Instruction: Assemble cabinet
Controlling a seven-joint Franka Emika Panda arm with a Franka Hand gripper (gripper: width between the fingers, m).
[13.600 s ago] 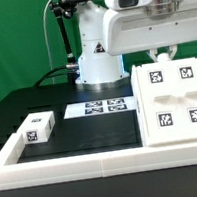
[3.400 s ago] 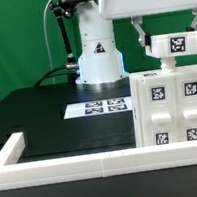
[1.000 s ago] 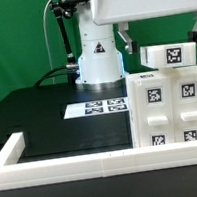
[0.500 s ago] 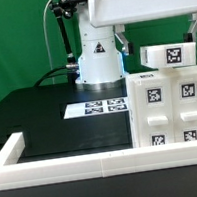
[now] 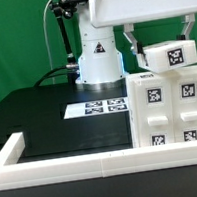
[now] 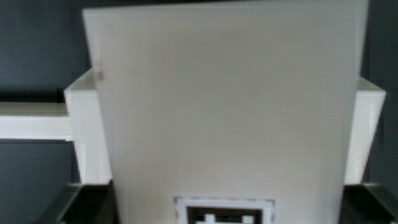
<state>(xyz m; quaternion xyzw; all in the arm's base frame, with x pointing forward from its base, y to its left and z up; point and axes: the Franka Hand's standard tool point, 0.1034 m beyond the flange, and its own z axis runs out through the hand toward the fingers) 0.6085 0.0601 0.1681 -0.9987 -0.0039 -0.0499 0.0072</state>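
Observation:
The cabinet [image 5: 170,112], a large white box with a grid of tagged blocks on its face, stands upright on the exterior view's right. My gripper [image 5: 165,43] is just above its top, shut on a white tagged block [image 5: 171,57] that hangs slightly tilted, close over the cabinet's top edge. In the wrist view the block [image 6: 222,110] fills most of the picture, with its tag at the edge near my gripper [image 6: 224,203]. Parts of the cabinet [image 6: 36,124] show behind the block on both sides. Whether the block touches the cabinet cannot be told.
The marker board [image 5: 95,108] lies flat on the black table in front of the robot base [image 5: 98,61]. A low white rim [image 5: 66,169] runs along the table's near edge and the exterior view's left side.
The gripper has picked up the block from the left of the table and raised it. The cabinet has been tipped upright.

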